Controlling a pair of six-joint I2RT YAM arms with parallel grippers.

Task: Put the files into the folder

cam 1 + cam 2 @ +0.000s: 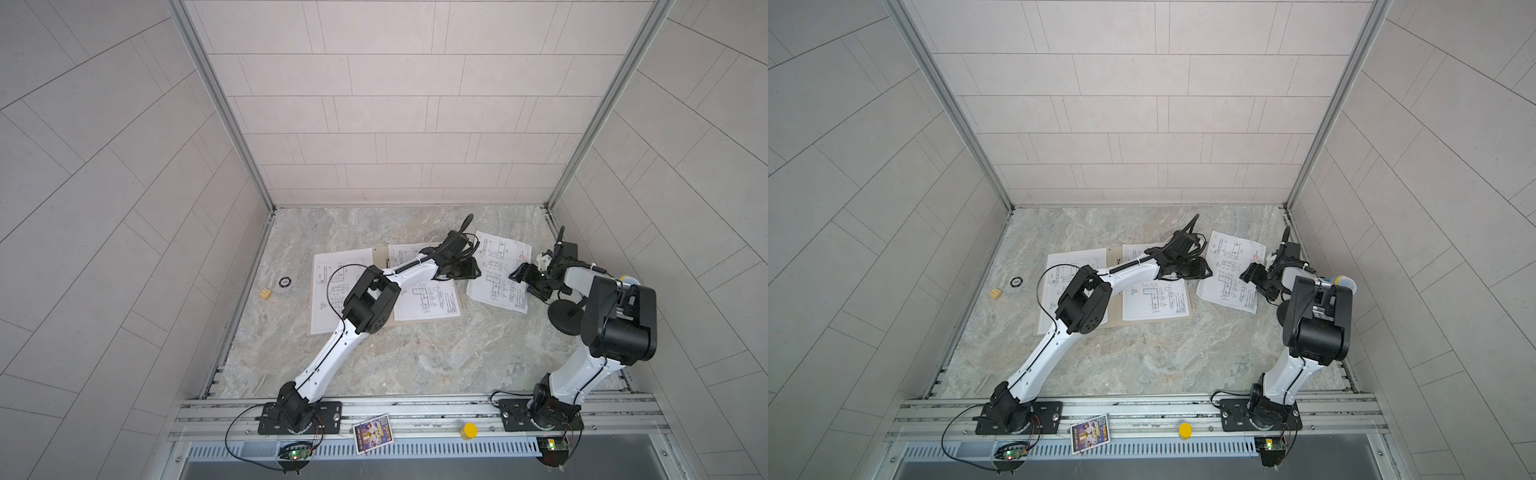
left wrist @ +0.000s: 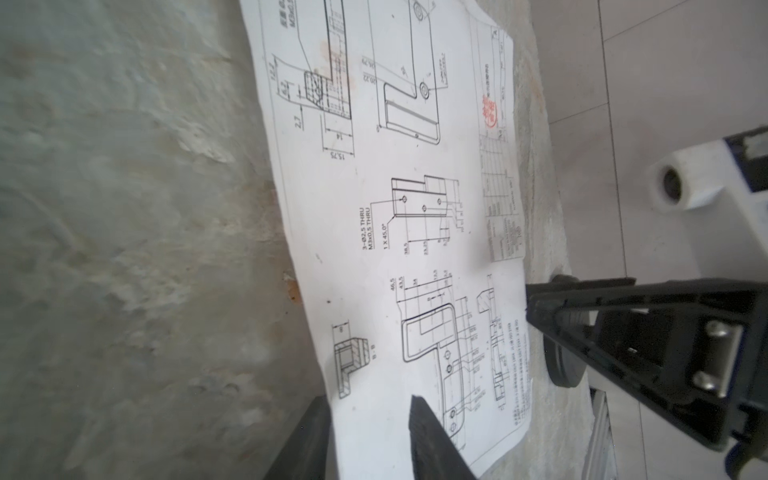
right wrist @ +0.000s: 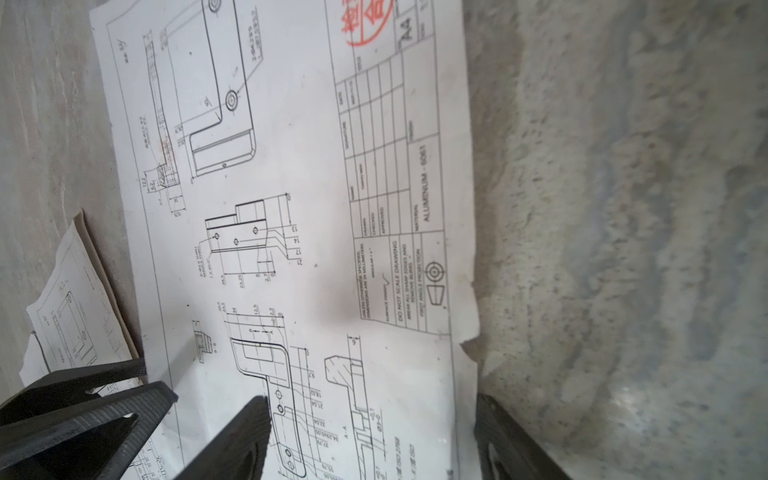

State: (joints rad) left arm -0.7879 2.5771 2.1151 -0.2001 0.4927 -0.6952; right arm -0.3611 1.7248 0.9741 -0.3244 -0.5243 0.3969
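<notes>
Three white paper files, each printed with black engineering line drawings, and an open tan cardboard folder on a grey-veined, marble-patterned desk.

Two files already lie flat on the folder's spread leaves: the left sheet and the middle sheet, with a small metal clip showing at the spine between them. The third sheet, marked with a red stamp, lies on the bare desk just right of the folder, angled and not on it. By this layout the task looks about two-thirds done; the stamped sheet has yet to go in, and the folder has not been closed.

The paper is thin and matte, lightly smudged, with a small ragged tear on one long edge. The folder is plain, stiff board, slightly larger than a sheet.

The left pincer sits at the stamped sheet's edge nearest the folder, jaws partly apart — one finger over the paper, one beside it — with no firm pinch visible. The right pincer is at the opposite edge, spread wide and holding nothing.

Further out: a black round stand base near the right arm, a small wooden block and a black ring at far left, and a colourful card and a yellow cap on the front rail.
</notes>
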